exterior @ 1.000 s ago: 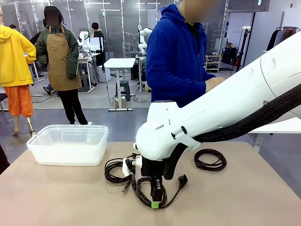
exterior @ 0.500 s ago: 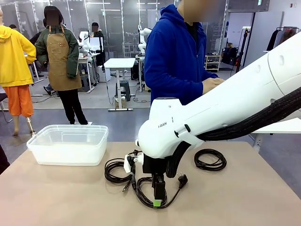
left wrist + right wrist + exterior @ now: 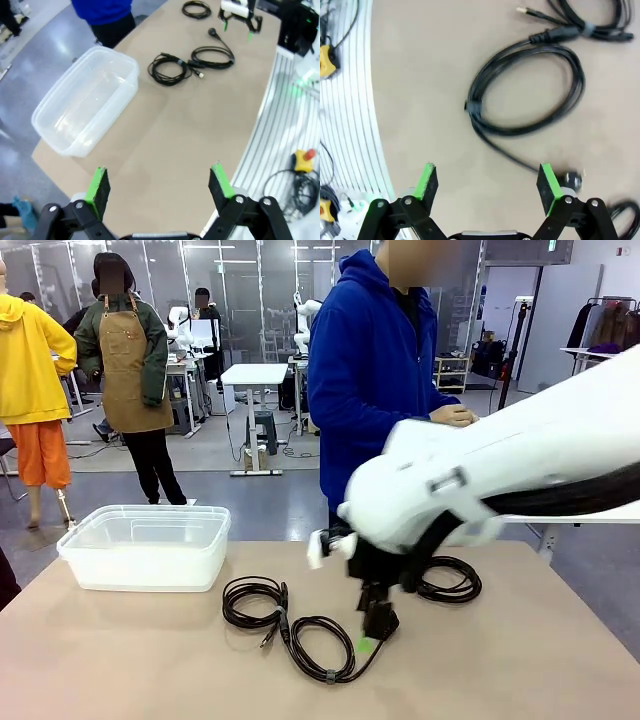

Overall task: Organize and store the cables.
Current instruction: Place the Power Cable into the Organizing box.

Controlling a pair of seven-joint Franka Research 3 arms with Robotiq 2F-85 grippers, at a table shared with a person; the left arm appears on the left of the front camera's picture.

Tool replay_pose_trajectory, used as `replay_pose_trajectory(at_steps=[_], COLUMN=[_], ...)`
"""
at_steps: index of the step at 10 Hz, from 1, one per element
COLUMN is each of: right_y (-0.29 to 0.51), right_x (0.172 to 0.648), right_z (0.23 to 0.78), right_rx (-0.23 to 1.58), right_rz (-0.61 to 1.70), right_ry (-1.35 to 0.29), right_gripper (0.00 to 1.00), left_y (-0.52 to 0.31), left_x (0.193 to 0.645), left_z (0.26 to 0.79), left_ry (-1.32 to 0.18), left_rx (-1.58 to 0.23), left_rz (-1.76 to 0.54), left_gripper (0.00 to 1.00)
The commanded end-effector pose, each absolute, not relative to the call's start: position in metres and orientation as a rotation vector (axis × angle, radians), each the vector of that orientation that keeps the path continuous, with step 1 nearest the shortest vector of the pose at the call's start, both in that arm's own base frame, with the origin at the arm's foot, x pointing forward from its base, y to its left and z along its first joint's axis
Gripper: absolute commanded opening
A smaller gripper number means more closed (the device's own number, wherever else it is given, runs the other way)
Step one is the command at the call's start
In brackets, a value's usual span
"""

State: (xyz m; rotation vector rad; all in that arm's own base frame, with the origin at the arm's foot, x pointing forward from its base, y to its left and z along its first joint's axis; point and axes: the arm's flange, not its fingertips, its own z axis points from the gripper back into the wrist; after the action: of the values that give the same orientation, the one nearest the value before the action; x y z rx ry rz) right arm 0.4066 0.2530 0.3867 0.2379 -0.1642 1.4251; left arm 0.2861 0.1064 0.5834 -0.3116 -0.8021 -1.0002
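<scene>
Three coiled black cables lie on the tan table (image 3: 120, 660): a left coil (image 3: 230, 605), a middle coil (image 3: 328, 676) and a far right coil (image 3: 465, 595). My right gripper (image 3: 370, 638) hangs open just above the middle coil's right side, blurred by motion. In the right wrist view the gripper (image 3: 487, 181) is open and holds nothing, with the middle coil (image 3: 472, 107) below it and its plug (image 3: 572, 179) by one finger. My left gripper (image 3: 159, 184) is open high over the table's near side, far from the cables (image 3: 179, 61).
A clear plastic tub (image 3: 145, 545) stands open at the table's left (image 3: 87, 97). A person in a blue hoodie (image 3: 375, 370) stands at the far edge behind the right arm. The table's edge and a ribbed white floor strip (image 3: 350, 125) lie close to the middle coil.
My right gripper opened off the middle coil, rose and swung to the right. The coil stays flat on the table. The left arm has moved a little.
</scene>
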Motion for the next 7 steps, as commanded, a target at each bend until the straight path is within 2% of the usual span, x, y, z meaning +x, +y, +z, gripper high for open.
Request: replay_pose_trajectory(at_steps=[1,5,7], right_y=[0.168,0.012,-0.066], right_x=[0.372,0.316,0.301], right_z=[0.406,0.412,0.399], right_rx=[0.309,0.434,0.495], right_rz=[1.372,1.290,1.279], right_ry=[-0.325,-0.640,-0.736], right_gripper=[1.00,1.00,1.00], left_y=[0.078,-0.029,-0.085], left_x=[0.302,0.328,0.334], left_z=[0.594,0.601,0.602], left_ry=[-0.712,-0.534,-0.408], left_rx=[-0.263,-0.211,-0.186], left_rz=[-1.151,-1.397,-1.517], left_gripper=[1.00,1.00,1.00])
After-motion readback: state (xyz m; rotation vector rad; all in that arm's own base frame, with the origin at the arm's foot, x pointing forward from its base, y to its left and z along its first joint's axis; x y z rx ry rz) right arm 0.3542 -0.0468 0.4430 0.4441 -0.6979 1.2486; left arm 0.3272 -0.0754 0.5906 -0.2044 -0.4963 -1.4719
